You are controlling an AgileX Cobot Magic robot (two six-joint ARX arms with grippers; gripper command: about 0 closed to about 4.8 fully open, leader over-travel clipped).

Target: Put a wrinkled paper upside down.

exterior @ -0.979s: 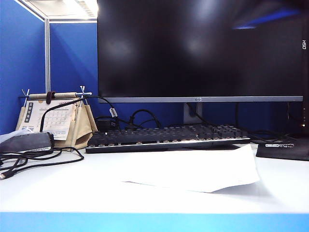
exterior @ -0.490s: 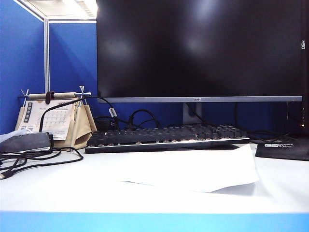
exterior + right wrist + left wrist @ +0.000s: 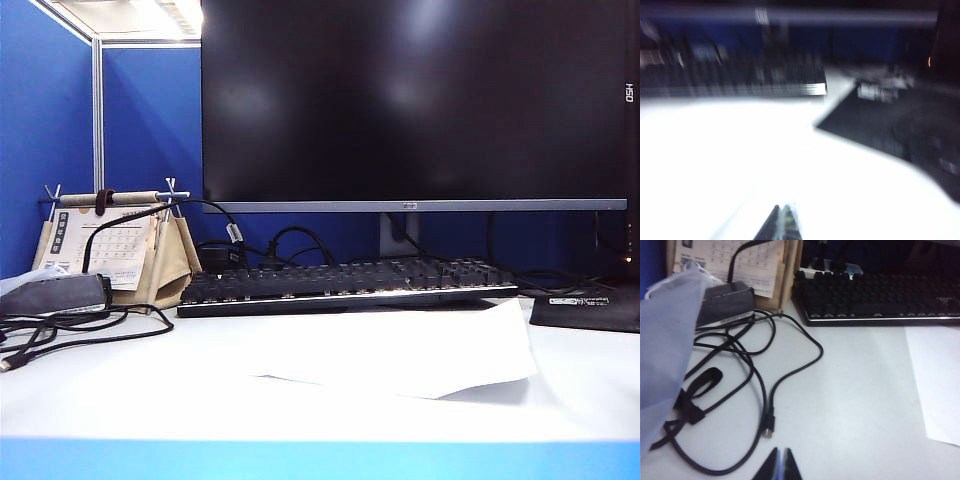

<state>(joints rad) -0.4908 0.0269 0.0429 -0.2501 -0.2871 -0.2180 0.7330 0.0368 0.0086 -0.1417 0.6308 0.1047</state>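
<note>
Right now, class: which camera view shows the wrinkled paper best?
The exterior view: the whole wrinkled paper lies in front of the keyboard, its right corner curled up. The left wrist view catches only one edge. The right wrist view is too blurred to separate paper from table.

Only "HSO" reads, sideways on the monitor (image 3: 420, 100) bezel's right edge; the desk calendar (image 3: 105, 240) print is too small.
</note>
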